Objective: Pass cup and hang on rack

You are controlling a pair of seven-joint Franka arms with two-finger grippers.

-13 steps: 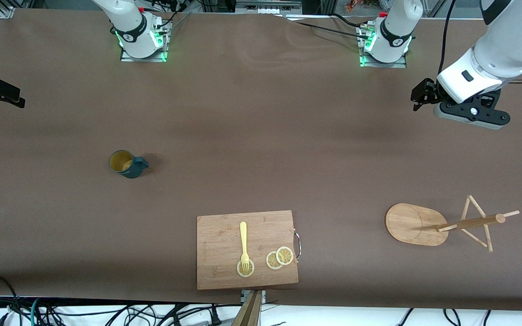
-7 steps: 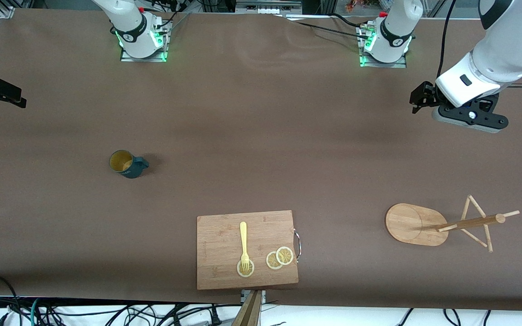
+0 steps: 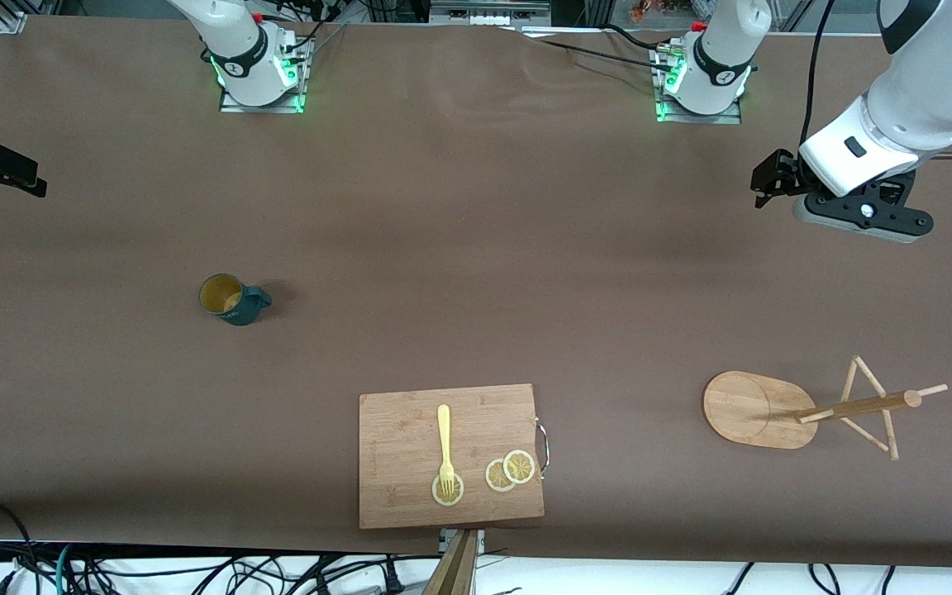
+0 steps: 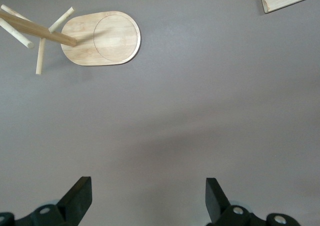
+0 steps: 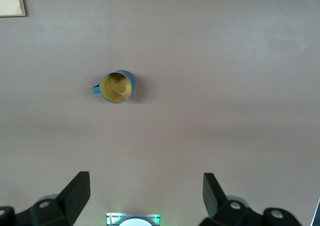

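The cup [image 3: 230,299] is standing upright on the tabletop [image 3: 476,248] toward the right arm's end, its handle pointing to about 3 o'clock in the front view, with nothing touching it. The rack [image 3: 806,409] is standing toward the left arm's end, its pole leaning toward 3 o'clock in that view over its oval base. Between the two, nearer to the front camera, a board [image 3: 410,487] is lying with a fork [image 3: 445,442] and lemon slices [image 3: 509,471] on it. The left gripper [image 4: 149,198] is hanging in the air over bare tabletop at the left arm's end, roughly at 12 o'clock from the rack, its jaws spread wide and gripping nothing. The right gripper [image 5: 146,196] is hovering high over the tabletop near the right arm's base, looking down on the cup, its jaws likewise spread wide and empty.
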